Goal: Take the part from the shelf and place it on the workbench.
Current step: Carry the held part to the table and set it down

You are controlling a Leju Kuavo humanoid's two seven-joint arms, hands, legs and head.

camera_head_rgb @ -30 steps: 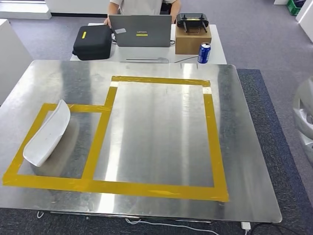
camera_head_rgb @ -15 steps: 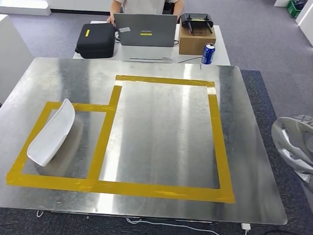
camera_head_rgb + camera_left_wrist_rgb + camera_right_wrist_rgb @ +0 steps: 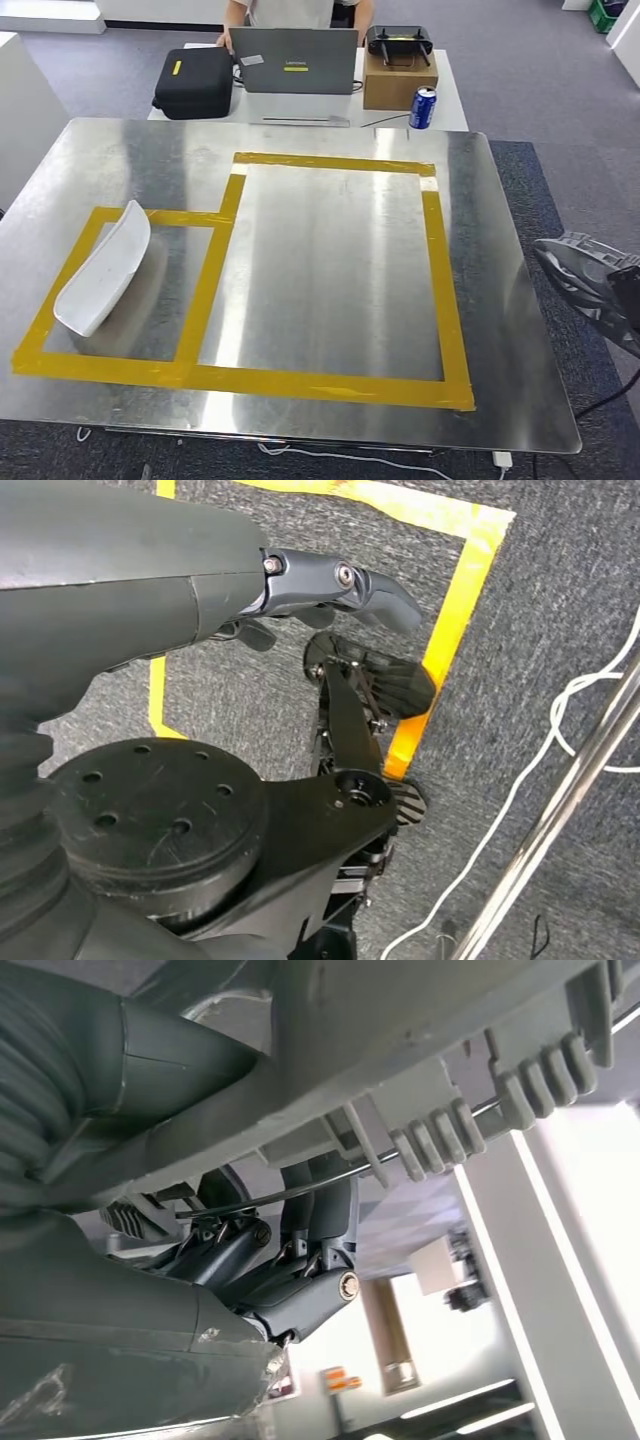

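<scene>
Shifted since half a second ago: large grey moulded plastic part (image 3: pixel 580 272), from a broad pale face at the right side of the head view to a darker, flatter, more edge-on pose; whole picture also nudged slightly, so partly camera motion.
Task's part now: off the right edge of the shiny sheet-metal workbench (image 3: pixel 332 120), over the dark grey carpet (image 3: pixel 528 170), not touching the top.
Right hand (image 3: pixel 302 1295): wrapped under the grey part, dark fingers (image 3: pixel 317 1210) pressed against its ribbed underside (image 3: pixel 438 1130), carrying it.
Left hand (image 3: pixel 332 585): hanging low over grey carpet, thick grey thumb stretched out straight, nothing in it.
Workbench markings: yellow tape outline (image 3: pixel 441 280), one big rectangle toward the right and middle, one smaller rectangle joined to it near the left edge.
White curved plastic shell (image 3: pixel 102 270): lying inside the smaller taped rectangle near the left edge, its upper end over the tape line.
Beyond the far edge: white table (image 3: pixel 445 85) with an open grey laptop (image 3: pixel 294 62), a black zipped case (image 3: pixel 192 82) at its left end, a brown cardboard box (image 3: pixel 398 82) with a black controller (image 3: pixel 398 40) on top, and a blue drinks can (image 3: pixel 422 107) near its right front corner.
Person (image 3: pixel 290 12): seated behind the laptop, one hand beside the black case.
Floor by the left hand: yellow tape strip (image 3: pixel 453 590), white cable (image 3: pixel 521 780), shiny metal bar (image 3: pixel 558 810).
</scene>
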